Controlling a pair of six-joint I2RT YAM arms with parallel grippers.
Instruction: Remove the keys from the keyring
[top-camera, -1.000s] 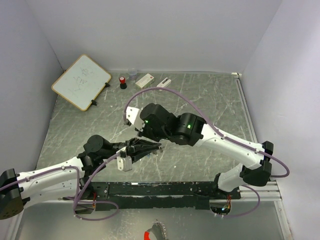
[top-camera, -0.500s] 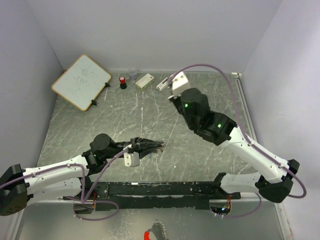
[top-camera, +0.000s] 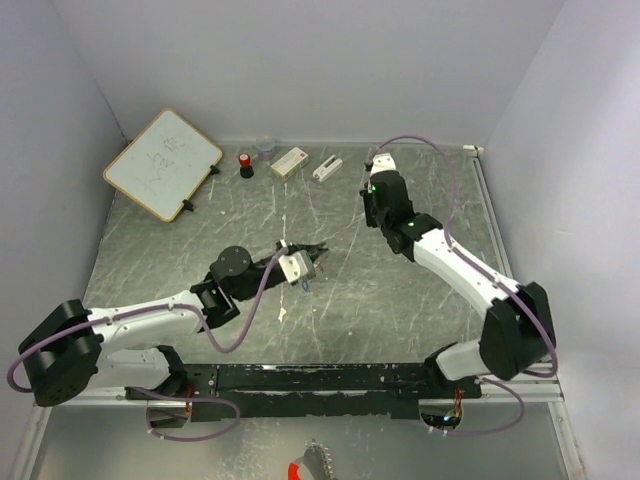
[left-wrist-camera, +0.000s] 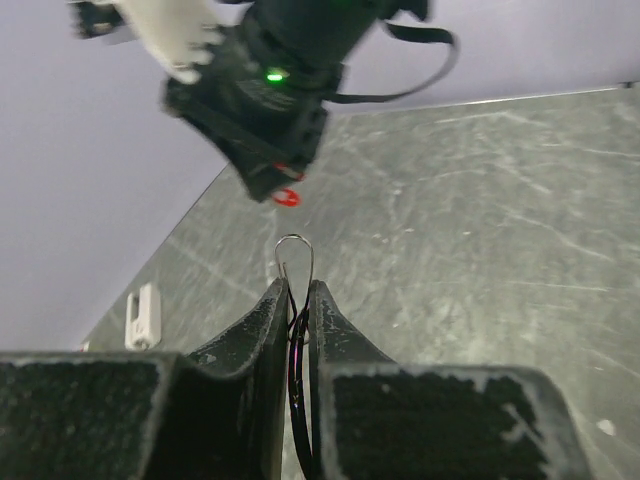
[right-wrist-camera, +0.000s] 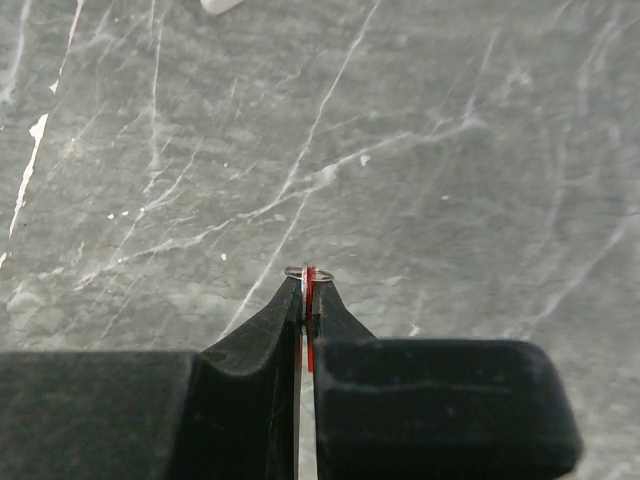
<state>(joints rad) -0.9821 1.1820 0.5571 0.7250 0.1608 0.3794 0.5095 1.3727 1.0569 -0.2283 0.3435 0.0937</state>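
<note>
The keyring (left-wrist-camera: 294, 262) is pinched between the closed fingers of the left gripper (left-wrist-camera: 298, 290). A narrow loop of wire stands out past the fingertips, above the table (top-camera: 350, 300) near its centre.

The red key (right-wrist-camera: 310, 330) is clamped edge-on in the right gripper (right-wrist-camera: 309, 285), fingers closed on it. A small loop (right-wrist-camera: 308, 271) shows at the tip. The two grippers are well apart, so the red key appears to be off the keyring.

The blue key cannot be made out with certainty. Something dark sits between the left fingers, but its colour is unclear. Judged status: one key separated, and the blue key probably left to remove.

Arm pose:
- The left arm reaches high and forward from its base, gripper angled toward the centre.
- The right arm is extended toward the rear right, raised off the surface, gripper pointing down.
</note>
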